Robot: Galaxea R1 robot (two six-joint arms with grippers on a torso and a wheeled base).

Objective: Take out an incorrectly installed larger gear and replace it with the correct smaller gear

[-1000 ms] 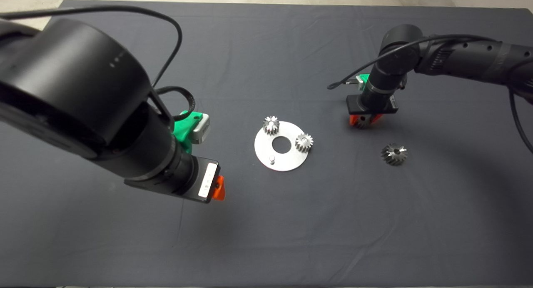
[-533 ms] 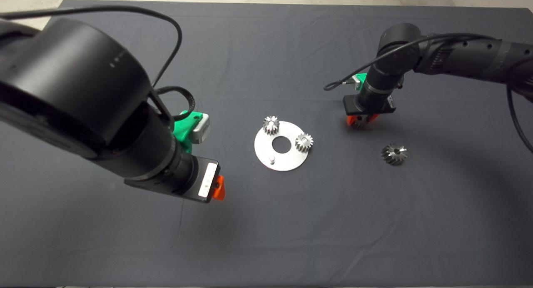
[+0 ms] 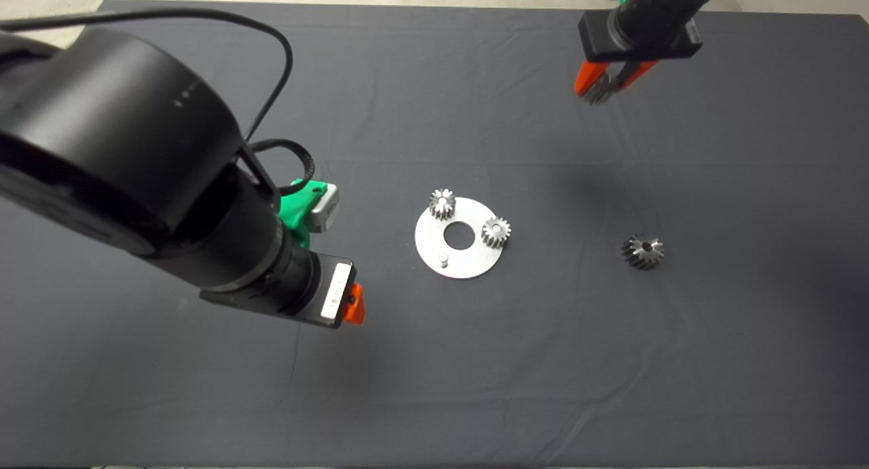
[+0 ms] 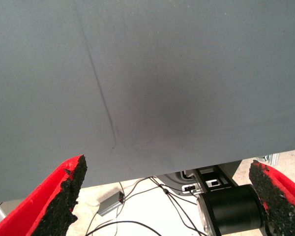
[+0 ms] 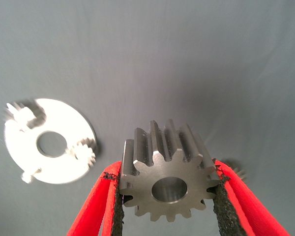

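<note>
In the head view the right gripper (image 3: 604,89) hangs at upper right, clamping the smaller gear (image 3: 600,93); the larger gear (image 3: 642,251) lies below it, on the mat (image 3: 434,387). The left gripper (image 3: 353,305) waits at lower left. Only the right wrist view shows its pads (image 5: 119,206) pinching the gear's teeth; the left wrist view shows fingers (image 4: 54,201) spread wide.

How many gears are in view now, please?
4: two small gears on the plate, a larger gear on the mat, one gear in the right tool.
</note>
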